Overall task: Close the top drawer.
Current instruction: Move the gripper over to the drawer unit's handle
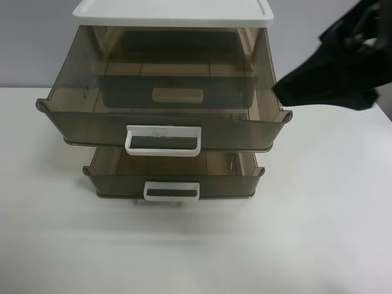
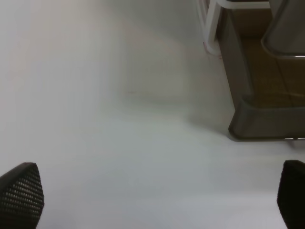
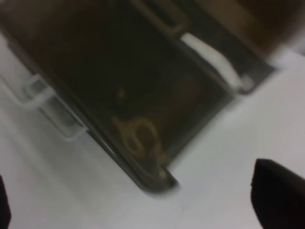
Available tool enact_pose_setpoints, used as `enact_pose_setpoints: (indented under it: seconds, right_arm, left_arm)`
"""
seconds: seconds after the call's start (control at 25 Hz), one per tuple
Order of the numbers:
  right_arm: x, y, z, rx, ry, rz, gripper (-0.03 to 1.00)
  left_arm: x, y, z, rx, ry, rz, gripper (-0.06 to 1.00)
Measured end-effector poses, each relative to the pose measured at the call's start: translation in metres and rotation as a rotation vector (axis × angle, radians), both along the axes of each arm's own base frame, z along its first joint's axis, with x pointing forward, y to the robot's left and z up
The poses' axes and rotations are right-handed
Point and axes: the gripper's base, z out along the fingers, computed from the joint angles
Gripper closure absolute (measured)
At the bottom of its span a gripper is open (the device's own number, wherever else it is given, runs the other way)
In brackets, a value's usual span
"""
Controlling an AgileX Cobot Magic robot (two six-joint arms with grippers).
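Observation:
The top drawer point(image 1: 165, 92) is smoky-brown and see-through, and stands pulled far out under the cabinet's white lid point(image 1: 174, 12). Its white loop handle point(image 1: 163, 139) has small dark scuffs. The black arm at the exterior high view's right point(image 1: 331, 73) hovers with its tip beside the drawer's right front corner. The blurred right wrist view shows that corner point(image 3: 157, 176) and the handle point(image 3: 47, 105), with my right gripper point(image 3: 143, 210) open and empty above the table. My left gripper point(image 2: 157, 200) is open and empty over bare table, apart from a drawer corner point(image 2: 257, 119).
A shallower brown drawer point(image 1: 174, 165) below is pulled out part way, with a clean white handle point(image 1: 171, 191). The cabinet stands on a white table point(image 1: 318, 233) against a grey wall. The left arm does not show in the exterior high view.

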Motion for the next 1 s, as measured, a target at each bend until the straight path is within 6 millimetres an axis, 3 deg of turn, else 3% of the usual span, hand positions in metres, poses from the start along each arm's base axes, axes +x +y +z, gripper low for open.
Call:
enact_pose_setpoints:
  seconds: [0.24, 0.48, 0.72, 1.0]
  right_arm:
    - [-0.002, 0.087, -0.006, -0.172, -0.012, 0.197, -0.03]
    - [-0.034, 0.155, -0.030, -0.250, 0.030, 0.353, -0.03]
    - [-0.062, 0.197, -0.075, -0.374, 0.095, 0.408, -0.03]
    - [-0.055, 0.216, -0.125, -0.560, 0.118, 0.342, -0.03]
  left_arm:
    - [0.000, 0.000, 0.000, 0.000, 0.000, 0.000, -0.05]
    - [0.000, 0.000, 0.000, 0.000, 0.000, 0.000, -0.05]
    - [0.000, 0.000, 0.000, 0.000, 0.000, 0.000, -0.05]
    - [0.000, 0.000, 0.000, 0.000, 0.000, 0.000, -0.05]
